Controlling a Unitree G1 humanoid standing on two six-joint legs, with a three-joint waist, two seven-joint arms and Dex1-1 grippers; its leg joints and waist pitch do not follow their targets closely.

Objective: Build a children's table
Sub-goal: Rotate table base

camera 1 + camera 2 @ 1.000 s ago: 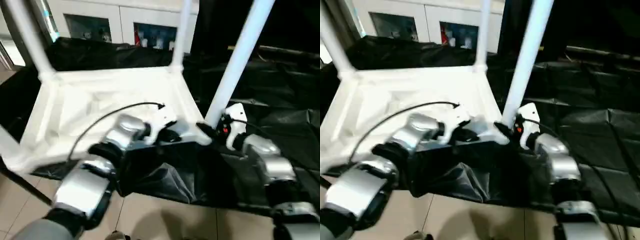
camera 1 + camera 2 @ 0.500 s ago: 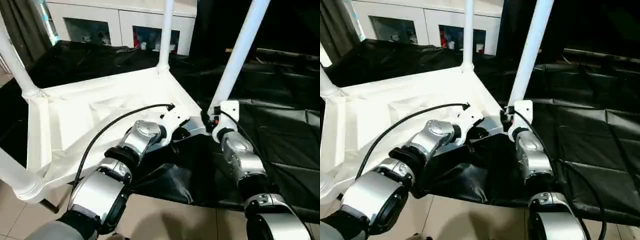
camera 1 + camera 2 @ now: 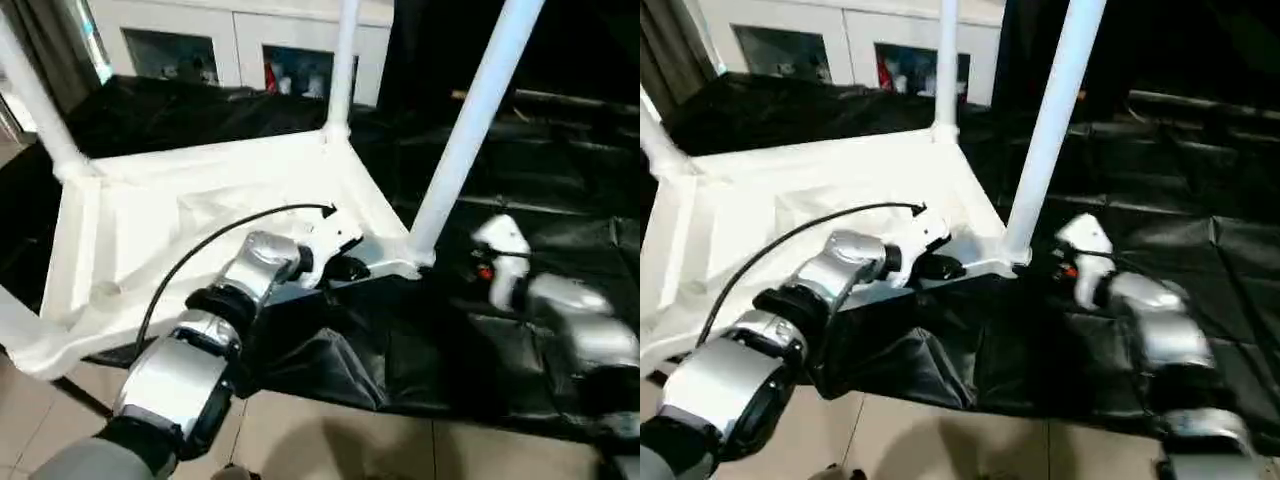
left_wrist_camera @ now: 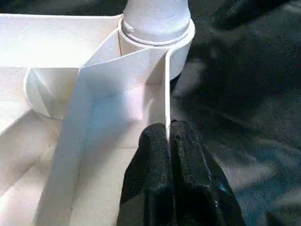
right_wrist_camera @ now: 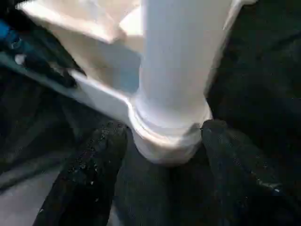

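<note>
upturned tabletop (image 3: 150, 225) with legs; left gripper (image 4: 168, 136) pinches its rim wall; right gripper (image 5: 162, 146), jaws apart, apparently clear of near leg (image 3: 465, 130).

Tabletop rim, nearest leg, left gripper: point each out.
tabletop rim (image 4: 167, 84), left wrist view, thin upright edge.
nearest leg (image 3: 470, 120), left eye view, mid-tube.
left gripper (image 4: 170, 134), left wrist view, between fingertips.

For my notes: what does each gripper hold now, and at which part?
The left gripper pinches the tabletop's thin side rim near a corner socket. The right gripper is open and holds nothing.
</note>
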